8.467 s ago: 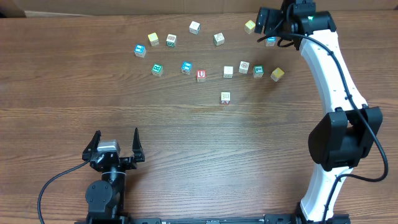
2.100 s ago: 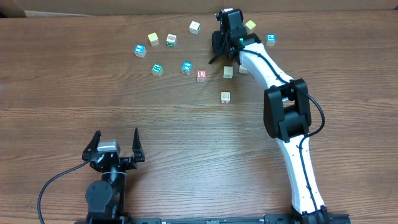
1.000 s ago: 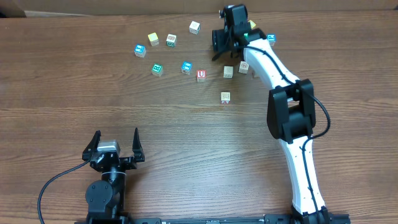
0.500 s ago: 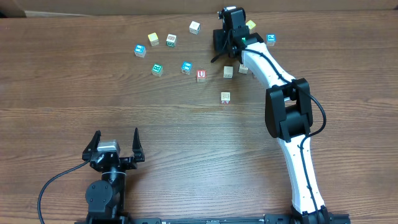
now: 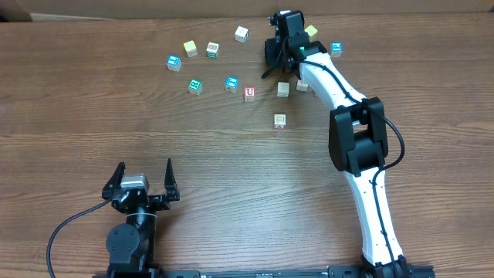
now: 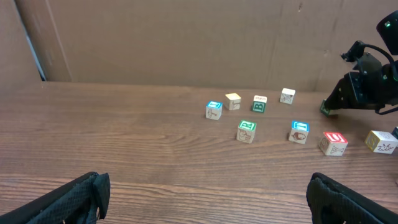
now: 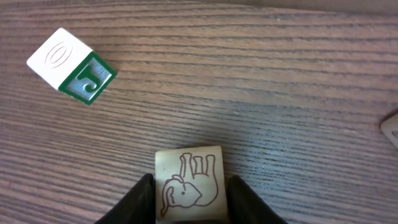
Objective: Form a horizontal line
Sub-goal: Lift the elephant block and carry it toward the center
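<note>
Table [image 5: 231, 154]: one wooden top in dark brown, its fine grain running left to right in the overhead view, filling almost the whole frame, with a matt surface and a faint, even sheen under soft, diffuse light that casts only short, weak shadows. Backdrop panel [image 6: 186, 43]: plain, flat, cardboard-brown, standing upright along the table's far edge, unmarked apart from a few small specks, with a dark vertical seam [image 6: 32, 43] near its left end where a second brown panel [image 6: 12, 37] meets it at an angle. From overhead the backdrop shows only as a narrow tan strip [image 5: 154, 6] along the top, ending at a small white patch [image 5: 11, 9] in the upper left corner.
</note>
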`<state>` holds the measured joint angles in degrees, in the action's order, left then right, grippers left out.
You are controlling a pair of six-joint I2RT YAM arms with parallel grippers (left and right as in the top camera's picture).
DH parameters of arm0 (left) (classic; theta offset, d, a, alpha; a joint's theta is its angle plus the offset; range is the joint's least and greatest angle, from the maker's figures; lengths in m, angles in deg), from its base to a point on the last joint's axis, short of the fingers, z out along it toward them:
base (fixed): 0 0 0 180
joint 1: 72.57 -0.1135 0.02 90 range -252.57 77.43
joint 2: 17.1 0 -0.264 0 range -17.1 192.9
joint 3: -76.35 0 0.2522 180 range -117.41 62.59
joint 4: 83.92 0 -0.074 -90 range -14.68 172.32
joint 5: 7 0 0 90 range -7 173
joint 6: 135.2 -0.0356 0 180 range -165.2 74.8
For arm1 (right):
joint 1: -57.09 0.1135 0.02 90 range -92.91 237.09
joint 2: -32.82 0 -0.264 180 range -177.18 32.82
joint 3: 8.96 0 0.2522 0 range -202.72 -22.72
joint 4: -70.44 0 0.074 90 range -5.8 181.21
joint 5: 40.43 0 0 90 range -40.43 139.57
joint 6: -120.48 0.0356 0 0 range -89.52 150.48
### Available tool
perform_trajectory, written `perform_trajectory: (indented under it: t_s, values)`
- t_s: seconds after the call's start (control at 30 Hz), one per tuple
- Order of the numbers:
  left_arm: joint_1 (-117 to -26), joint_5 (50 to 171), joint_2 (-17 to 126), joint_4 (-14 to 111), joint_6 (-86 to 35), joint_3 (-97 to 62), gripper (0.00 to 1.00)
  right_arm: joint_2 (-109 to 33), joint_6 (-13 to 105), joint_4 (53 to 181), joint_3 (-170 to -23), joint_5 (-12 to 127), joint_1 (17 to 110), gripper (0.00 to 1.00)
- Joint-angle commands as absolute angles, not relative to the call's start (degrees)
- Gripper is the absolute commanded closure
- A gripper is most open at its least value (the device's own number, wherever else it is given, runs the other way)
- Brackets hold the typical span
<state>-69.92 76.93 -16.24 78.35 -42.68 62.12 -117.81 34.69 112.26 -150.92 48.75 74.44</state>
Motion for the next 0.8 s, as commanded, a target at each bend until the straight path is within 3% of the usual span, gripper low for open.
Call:
perform_trajectory:
  t_s: [0.0,0.1,0.43,0.77]
  values:
    - [-69.4,76.8,-16.8,78.3,-43.9,62.3,0.01,-117.8,34.7,111.9,-151.0,49.2,74.4,0.72]
    - [-69.4,76.8,-16.8,78.3,-43.9,62.3,0.00,-117.7,34.7,111.9,-151.0,49.2,74.4,0.76]
    - [-69.4,76.8,-16.8,78.3,-43.9,62.3,0.00,-109.9,34.7,113.5,-151.1,49.2,74.4,0.77]
    - [-69.4,76.8,-16.8,78.3,-43.9,62.3,0.00,-97.3,34.7,127.0,-151.1,49.2,74.4,0.77]
